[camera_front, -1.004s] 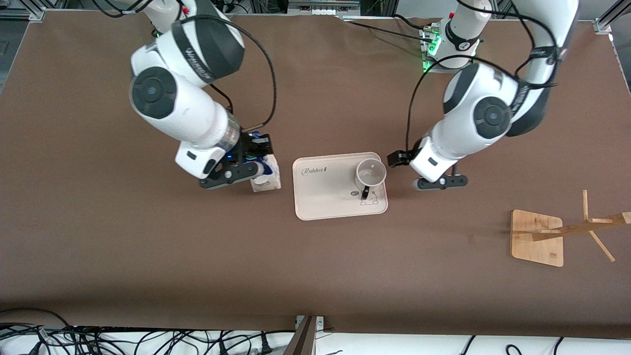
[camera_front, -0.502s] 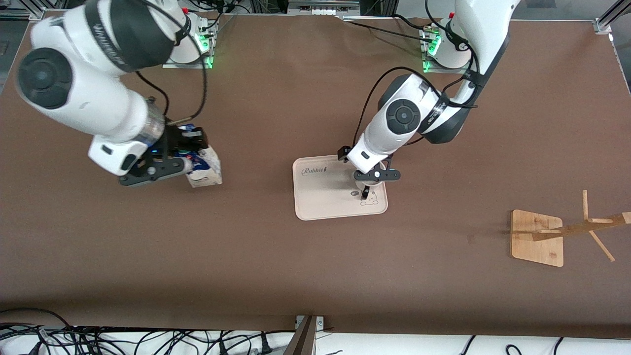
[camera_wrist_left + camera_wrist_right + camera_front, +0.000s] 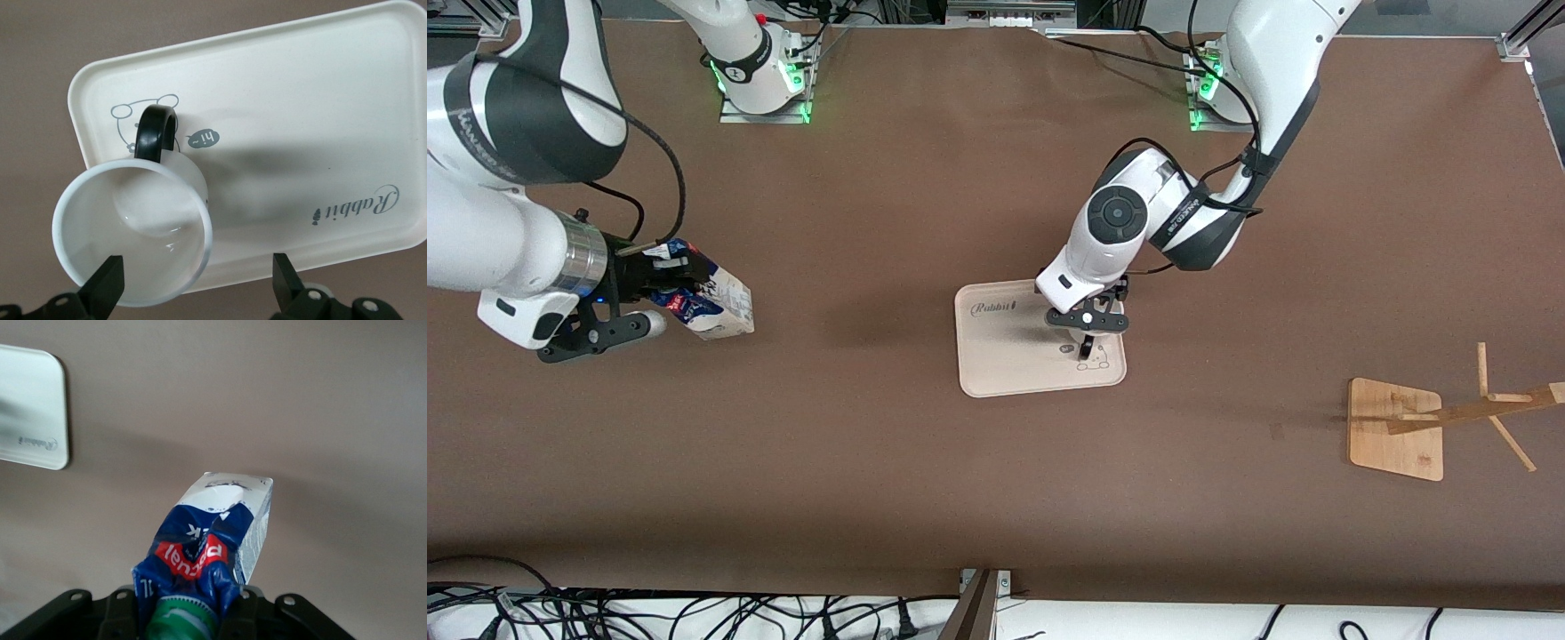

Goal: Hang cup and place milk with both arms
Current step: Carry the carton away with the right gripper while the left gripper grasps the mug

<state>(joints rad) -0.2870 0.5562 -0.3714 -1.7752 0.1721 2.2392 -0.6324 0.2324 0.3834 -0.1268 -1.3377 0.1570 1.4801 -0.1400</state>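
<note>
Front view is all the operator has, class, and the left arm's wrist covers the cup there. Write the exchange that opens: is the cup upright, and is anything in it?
Observer: The cup stands upright on the tray, empty.
Operator: Are the left gripper's fingers on it?
Observer: No contact shows. The left gripper is open above it, with one fingertip over the cup's mouth and the other over the tray.
Operator: Where does the right gripper hold the milk?
Observer: The right gripper is shut on the milk at its crumpled gable top, by the green cap.
</note>
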